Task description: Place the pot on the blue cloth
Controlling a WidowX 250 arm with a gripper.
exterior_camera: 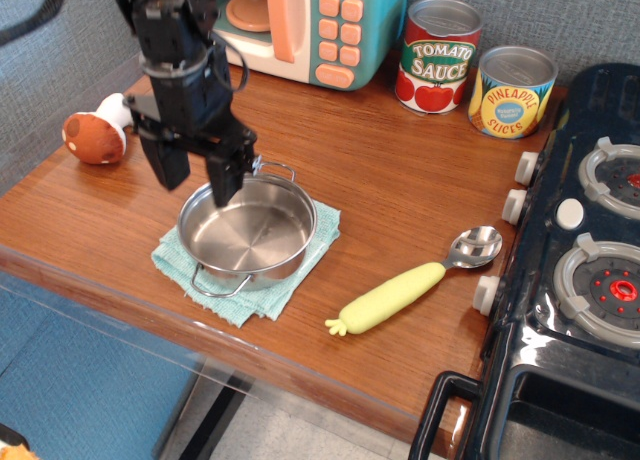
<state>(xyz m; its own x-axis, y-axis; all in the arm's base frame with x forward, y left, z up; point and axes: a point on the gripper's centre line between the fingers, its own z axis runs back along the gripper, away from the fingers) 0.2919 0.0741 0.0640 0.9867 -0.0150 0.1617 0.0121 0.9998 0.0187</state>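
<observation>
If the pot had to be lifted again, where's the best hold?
From above, on the pot's thin upright rim at the far-left edge below the open end effector, one finger inside, one outside. The front loop handle lies too low against the blue cloth.

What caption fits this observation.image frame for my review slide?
Steel pot resting on the blue cloth, open end effector raised above its rim, spoon nearby.

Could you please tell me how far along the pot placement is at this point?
Done: the pot sits on the blue cloth. In hand: nothing; the gripper is open above the pot's far-left rim, fingers apart. Left: apparently only retracting the arm.
</observation>
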